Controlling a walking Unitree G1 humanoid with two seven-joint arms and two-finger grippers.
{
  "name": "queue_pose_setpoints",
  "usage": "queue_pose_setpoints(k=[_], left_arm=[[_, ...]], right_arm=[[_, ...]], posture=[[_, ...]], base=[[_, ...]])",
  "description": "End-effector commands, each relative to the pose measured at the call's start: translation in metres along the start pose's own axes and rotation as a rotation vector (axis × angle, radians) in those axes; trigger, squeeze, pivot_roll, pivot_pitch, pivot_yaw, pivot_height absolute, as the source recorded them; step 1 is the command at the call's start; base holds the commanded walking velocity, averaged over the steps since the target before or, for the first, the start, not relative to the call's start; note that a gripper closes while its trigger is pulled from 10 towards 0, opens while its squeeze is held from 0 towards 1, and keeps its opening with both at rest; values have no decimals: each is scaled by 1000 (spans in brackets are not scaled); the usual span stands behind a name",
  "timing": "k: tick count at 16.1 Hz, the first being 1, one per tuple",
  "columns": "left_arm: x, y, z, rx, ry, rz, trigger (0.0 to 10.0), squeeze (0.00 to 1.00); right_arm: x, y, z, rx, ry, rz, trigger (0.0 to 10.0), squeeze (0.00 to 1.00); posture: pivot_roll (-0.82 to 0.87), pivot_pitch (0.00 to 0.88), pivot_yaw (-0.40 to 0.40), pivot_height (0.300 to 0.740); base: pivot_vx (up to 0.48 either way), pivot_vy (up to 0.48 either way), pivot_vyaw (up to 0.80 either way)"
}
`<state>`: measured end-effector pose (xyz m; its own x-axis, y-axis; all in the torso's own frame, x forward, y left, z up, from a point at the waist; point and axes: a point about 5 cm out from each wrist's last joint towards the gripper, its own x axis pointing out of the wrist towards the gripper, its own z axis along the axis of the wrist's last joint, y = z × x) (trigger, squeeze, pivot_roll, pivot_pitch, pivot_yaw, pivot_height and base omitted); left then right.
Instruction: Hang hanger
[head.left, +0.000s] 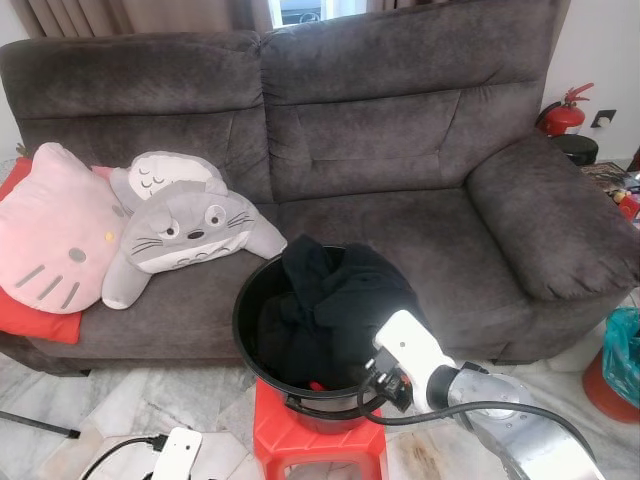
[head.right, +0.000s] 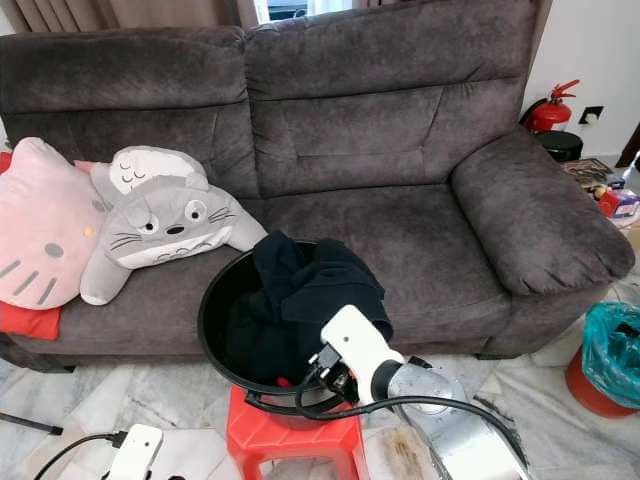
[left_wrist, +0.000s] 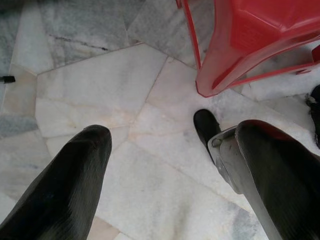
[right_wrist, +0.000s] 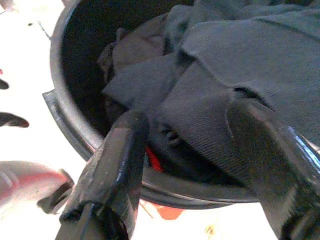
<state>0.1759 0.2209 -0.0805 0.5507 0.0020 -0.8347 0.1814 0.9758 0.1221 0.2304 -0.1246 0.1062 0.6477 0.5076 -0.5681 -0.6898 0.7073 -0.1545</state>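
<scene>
Round black plastic bucket (head.left: 250, 300) sits on a red plastic stool (head.left: 300, 445), directly in front of a dark grey fabric two-seat sofa (head.left: 400, 150). Bucket is heaped with dark, near-black clothing (head.left: 340, 295), which spills over the rim on the side nearer the robot's right arm. A small red piece (right_wrist: 154, 160) shows low inside the bucket under the cloth, close to the near rim; too little of it is visible to say whether it is the hanger.

Right claw (right_wrist: 185, 150) is poised at the bucket's near rim, its two black fingers (right_wrist: 117, 165) spread apart, one on each side of a fold of the dark cloth. Nothing clamped between them. White wrist housing (head.left: 410, 350) of the right arm lies against the heap, with a black cable (head.left: 440, 415) looping below it.

Left claw (left_wrist: 170, 165) hangs low over the pale marble floor (left_wrist: 100, 90) beside the stool's leg, fingers wide apart, holding nothing.

On the sofa's left seat: pink cat-face cushion (head.left: 50, 235), with a grey and white round-eyed creature plush (head.left: 185, 225) leaning just beside it. Red fire extinguisher (head.left: 565, 115) stands behind the sofa's right arm. Teal bag in a red bin (head.left: 620, 360) at far right on the floor. White wrist housing of the left arm hangs over the floor left of the stool.
</scene>
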Motion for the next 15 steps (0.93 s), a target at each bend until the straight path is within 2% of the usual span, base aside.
queue_pose_setpoints(k=[1,6,15], left_arm=[[-1,4,-5,21,22,5,10000,0],[-1,4,-4,20,19,7,10000,0],[-1,3,-5,22,20,2,10000,0]], right_arm=[[0,-7,5,0,-11,-57,10000,0],[0,-12,8,16,-23,-78,10000,0],[5,-5,-2,63,2,-34,10000,0]], posture=[[-166,0,96,740],[-164,0,97,740],[-164,1,99,740]], base=[[0,0,0],[0,0,0],[0,0,0]])
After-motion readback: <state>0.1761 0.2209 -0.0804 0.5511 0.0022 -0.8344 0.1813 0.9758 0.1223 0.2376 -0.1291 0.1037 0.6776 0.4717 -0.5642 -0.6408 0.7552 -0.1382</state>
